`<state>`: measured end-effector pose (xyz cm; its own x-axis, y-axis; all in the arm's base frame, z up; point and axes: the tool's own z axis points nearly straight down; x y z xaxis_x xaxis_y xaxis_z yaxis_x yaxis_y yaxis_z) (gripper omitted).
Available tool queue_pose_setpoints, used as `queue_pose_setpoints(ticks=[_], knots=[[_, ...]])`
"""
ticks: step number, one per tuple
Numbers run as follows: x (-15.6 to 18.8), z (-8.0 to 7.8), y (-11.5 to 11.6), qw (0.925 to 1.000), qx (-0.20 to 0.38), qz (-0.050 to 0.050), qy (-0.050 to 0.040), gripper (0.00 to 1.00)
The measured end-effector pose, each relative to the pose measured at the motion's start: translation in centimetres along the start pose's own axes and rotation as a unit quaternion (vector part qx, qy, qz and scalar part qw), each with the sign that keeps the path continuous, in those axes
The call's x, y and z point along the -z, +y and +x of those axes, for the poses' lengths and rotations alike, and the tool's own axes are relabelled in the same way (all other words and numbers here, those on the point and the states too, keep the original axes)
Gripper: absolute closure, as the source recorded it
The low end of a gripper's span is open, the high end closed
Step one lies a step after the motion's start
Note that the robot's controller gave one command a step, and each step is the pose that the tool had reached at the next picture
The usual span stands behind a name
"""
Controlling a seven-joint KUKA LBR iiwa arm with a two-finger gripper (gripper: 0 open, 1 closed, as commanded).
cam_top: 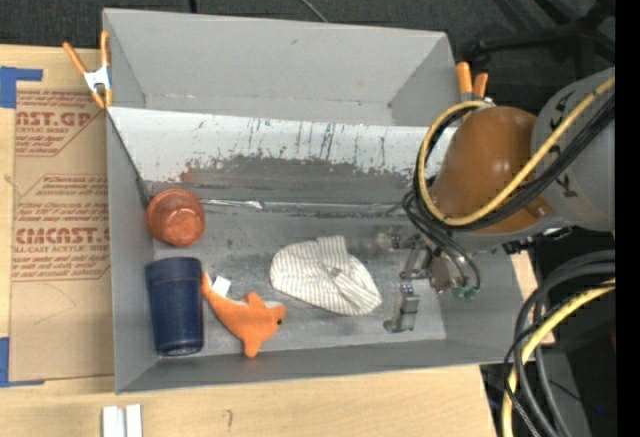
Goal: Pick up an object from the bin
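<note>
My gripper (403, 310) hangs low over the bin's floor near the right front corner, with nothing seen in it. Just to its left lies a crumpled white cloth with thin grey stripes (325, 275), a small gap apart from the gripper. Further left, an orange soft toy shaped like a fish (245, 317) lies near the front wall.
A dark blue cup (176, 305) lies on its side at the front left. Behind it, against the left wall, is a copper-coloured round cup (177, 217). The arm's orange cover and cables hang over the bin's right rim. Bare floor runs along the back wall.
</note>
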<state>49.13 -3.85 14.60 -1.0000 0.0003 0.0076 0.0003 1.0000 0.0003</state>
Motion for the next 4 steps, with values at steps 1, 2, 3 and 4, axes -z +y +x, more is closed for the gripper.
queue_pose_setpoints(ticks=[1, 2, 3, 4], knots=[[0.4, -0.2, 0.0, 1.0000, 0.000, 0.000, -0.0038, 0.00], [-3.6, -1.6, 3.5, 0.9995, 0.030, 0.001, -0.0074, 0.00], [-7.6, -1.4, 5.9, 0.9986, 0.053, 0.000, -0.0051, 1.00], [-7.6, -1.4, 5.9, 0.9986, 0.053, 0.000, -0.0051, 1.00]])
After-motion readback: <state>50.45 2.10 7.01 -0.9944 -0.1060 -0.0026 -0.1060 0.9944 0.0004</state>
